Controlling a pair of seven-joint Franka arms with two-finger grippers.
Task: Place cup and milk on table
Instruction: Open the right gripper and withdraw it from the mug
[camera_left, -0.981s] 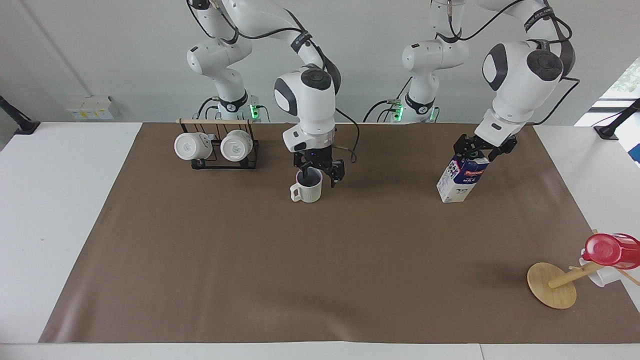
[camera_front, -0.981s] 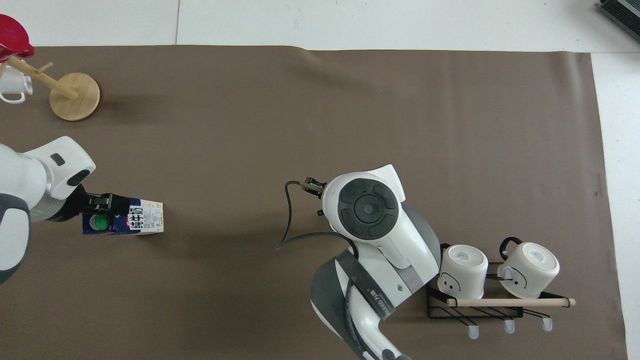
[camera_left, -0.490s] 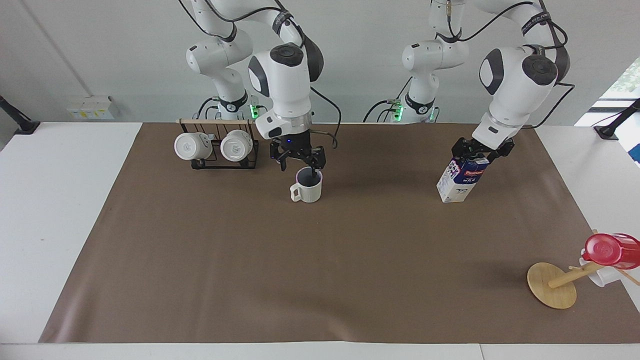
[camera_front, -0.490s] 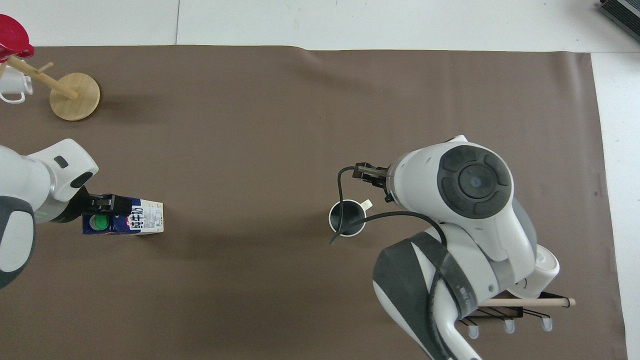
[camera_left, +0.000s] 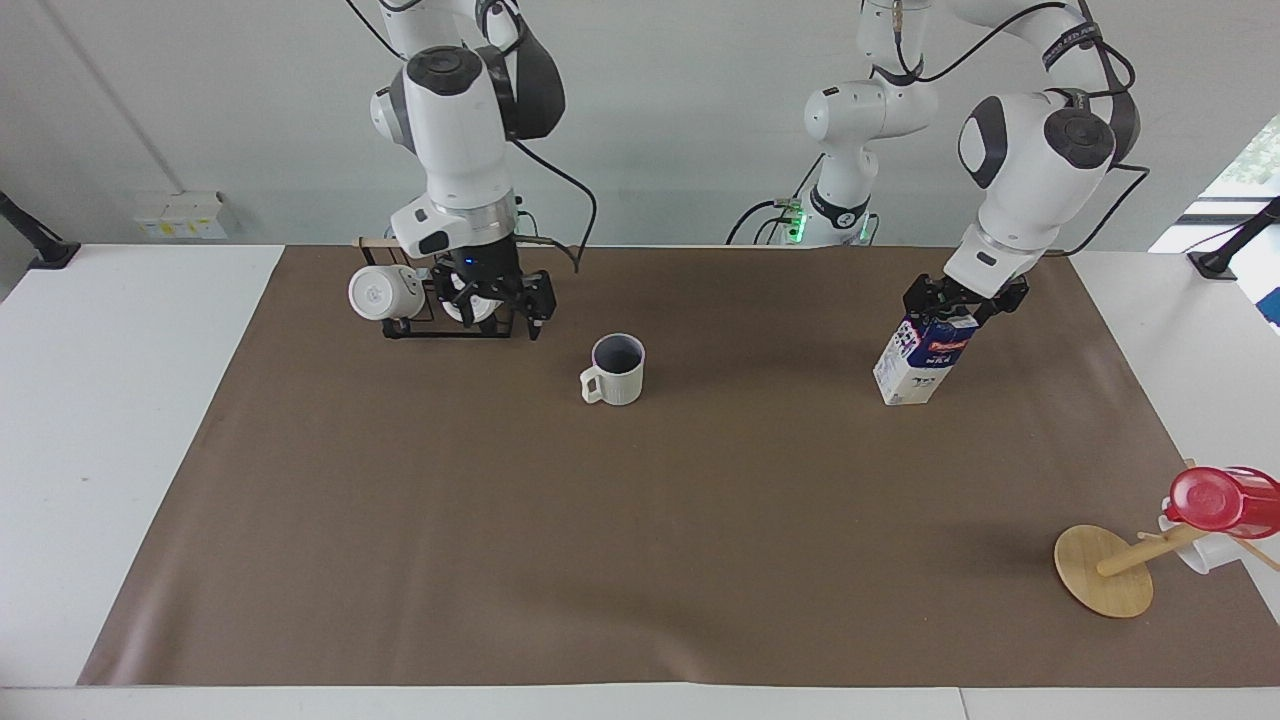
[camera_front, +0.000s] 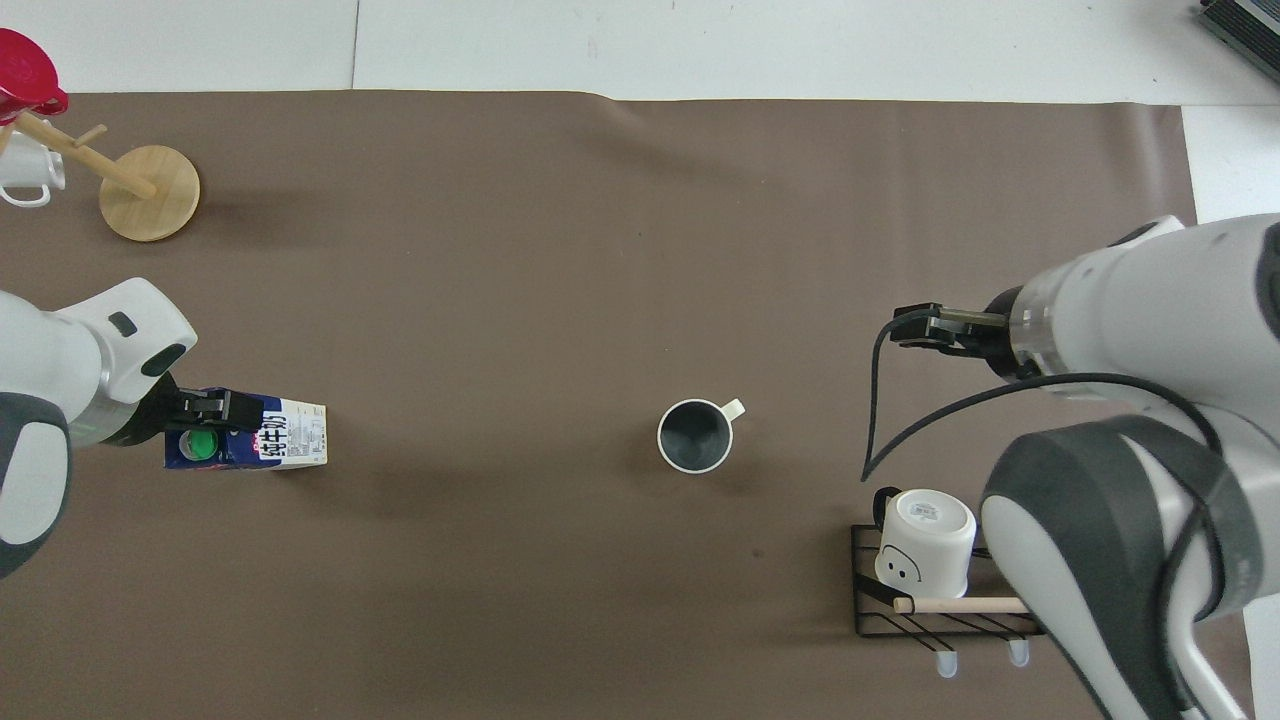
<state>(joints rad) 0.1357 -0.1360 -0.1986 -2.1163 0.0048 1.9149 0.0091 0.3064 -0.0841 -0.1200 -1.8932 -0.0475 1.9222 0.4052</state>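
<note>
The cup (camera_left: 615, 368) stands upright on the table's brown mat (camera_left: 640, 540), its handle toward the right arm's end; it also shows in the overhead view (camera_front: 694, 436). My right gripper (camera_left: 498, 303) is open and empty, raised over the mat beside the mug rack, apart from the cup. The milk (camera_left: 922, 360) stands on the mat toward the left arm's end, its green cap showing in the overhead view (camera_front: 270, 433). My left gripper (camera_left: 958, 298) is open around the carton's top ridge.
A black wire rack (camera_left: 440, 322) with two white mugs (camera_left: 380, 292) stands near the right arm's base. An upright wooden cup stand (camera_left: 1105, 570) with a red cup (camera_left: 1220, 498) stands at the mat's corner farthest from the robots, at the left arm's end.
My right gripper let go of the cup, rose and swung toward the mug rack. The cup stays on the mat. The left gripper and milk have barely moved.
</note>
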